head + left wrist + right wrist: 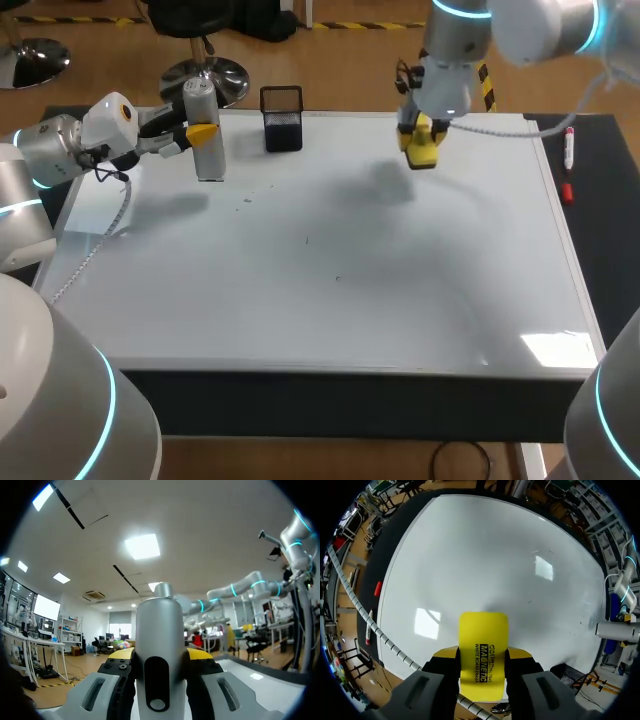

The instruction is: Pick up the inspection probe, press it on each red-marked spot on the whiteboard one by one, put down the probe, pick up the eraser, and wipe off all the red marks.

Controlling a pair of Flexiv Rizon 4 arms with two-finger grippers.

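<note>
left gripper (203, 134) clamps the inspection probe (209, 162) at mid-body, upright at the far left of the whiteboard (330, 290), beside a black mesh holder (282, 122). the probe appears to be a rigid, smooth metal cylinder, likely slippery; the mid-body hold is judged sound. right gripper (421, 133) pinches the eraser (424, 152) by its sides above the board's far edge; it looks light and firm. no red marks are discernible.

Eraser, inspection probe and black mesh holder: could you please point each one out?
eraser (483, 632), right wrist view, yellow face
inspection probe (159, 630), left wrist view, silver body
black mesh holder (283, 133), head view, front wall
</note>
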